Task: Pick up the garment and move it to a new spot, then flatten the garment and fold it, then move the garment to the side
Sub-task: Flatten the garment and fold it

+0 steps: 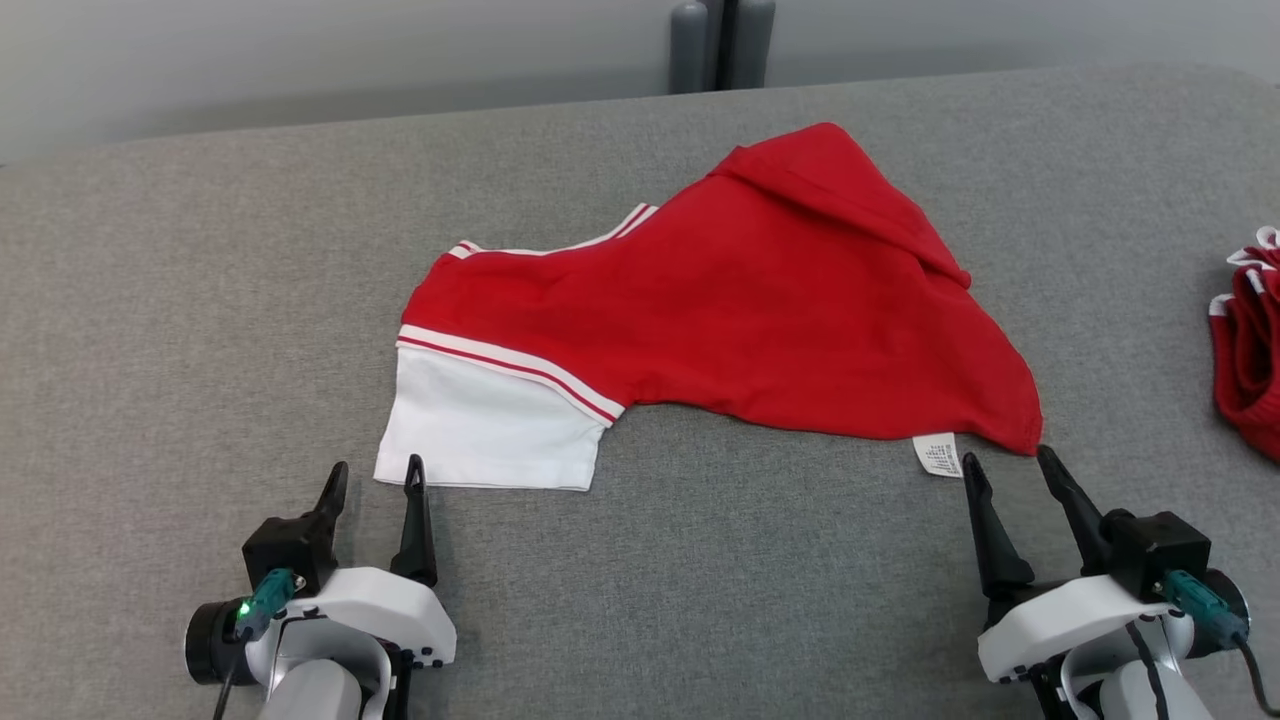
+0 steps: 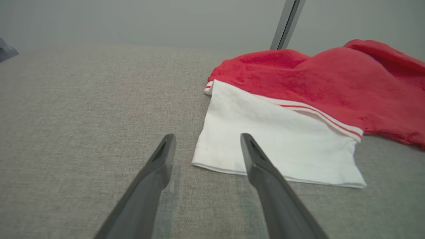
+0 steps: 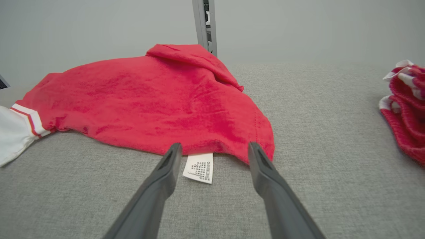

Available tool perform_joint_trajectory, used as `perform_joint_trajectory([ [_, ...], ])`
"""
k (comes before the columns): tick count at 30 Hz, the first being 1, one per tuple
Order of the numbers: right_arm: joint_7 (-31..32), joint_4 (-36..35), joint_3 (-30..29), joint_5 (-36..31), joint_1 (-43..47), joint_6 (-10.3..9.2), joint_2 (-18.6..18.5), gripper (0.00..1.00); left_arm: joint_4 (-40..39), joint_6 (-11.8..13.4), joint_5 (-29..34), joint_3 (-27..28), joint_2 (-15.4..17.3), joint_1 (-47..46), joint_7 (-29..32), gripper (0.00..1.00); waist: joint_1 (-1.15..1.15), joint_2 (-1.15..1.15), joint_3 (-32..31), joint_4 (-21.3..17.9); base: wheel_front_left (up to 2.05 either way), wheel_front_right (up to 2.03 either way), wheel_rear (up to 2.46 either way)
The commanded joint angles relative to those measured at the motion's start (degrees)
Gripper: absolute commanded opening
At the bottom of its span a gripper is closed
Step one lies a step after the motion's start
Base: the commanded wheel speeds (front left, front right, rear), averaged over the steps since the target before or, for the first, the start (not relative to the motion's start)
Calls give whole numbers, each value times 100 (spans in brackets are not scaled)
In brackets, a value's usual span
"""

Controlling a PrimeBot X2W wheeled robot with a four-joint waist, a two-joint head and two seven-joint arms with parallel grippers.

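Jaws both spread, empty: left jaws lower left at white sleeve [image 1: 490, 420] hem, right jaws lower right by care label [image 1: 938, 455]. Red garment [image 1: 740, 300] lies rumpled mid-frame on grey tabletop [image 1: 700, 580]. Pinch edges deep, lift evenly.

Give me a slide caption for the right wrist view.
Open right gripper facing the hem of the red garment, white care label showing between its fingers.

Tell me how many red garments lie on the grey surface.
2. One red garment with a white sleeve lies spread in the middle; one crumpled red-and-white bundle sits at the right edge, partly cut off.
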Motion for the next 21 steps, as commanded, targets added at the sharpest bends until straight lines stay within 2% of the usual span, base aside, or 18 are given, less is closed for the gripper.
perform_joint_trajectory([
  [1, -23, -29, -16, 51, -54, -1, -33, 100, 33, -28, -37, 36, 18, -124, 2, 100, 0, 0, 117, -99, 0, 0, 0],
  [8, -23, -71, -114, 29, -157, -1, -32, 100, 599, 53, -105, 136, 22, -451, 4, 100, 0, 0, 340, -269, 0, 0, 0],
  [9, -23, -75, -134, 29, -154, 0, -33, 100, 729, 53, -98, 90, 19, -448, 7, 76, 0, 0, 348, -279, 0, 0, 0],
  [10, -23, -75, -142, 28, -150, -1, -32, 100, 836, 54, -118, 57, 15, -448, 20, 30, 0, 0, 350, -288, 0, 0, 0],
  [11, -23, -71, -152, 26, -148, 0, -31, 100, 929, 63, -140, 33, 11, -446, 25, 0, 0, 0, 351, -293, 0, 0, 0],
  [15, -23, -27, -225, 29, -121, 0, -32, 100, 1079, 64, -239, -32, 8, -422, 31, 0, 0, 0, 287, -240, 0, 0, 0],
  [21, -23, 81, -260, 117, -39, 0, -31, 100, 683, 177, -215, 122, 35, -155, 5, 0, 0, 0, 100, 20, 0, 0, 0],
])
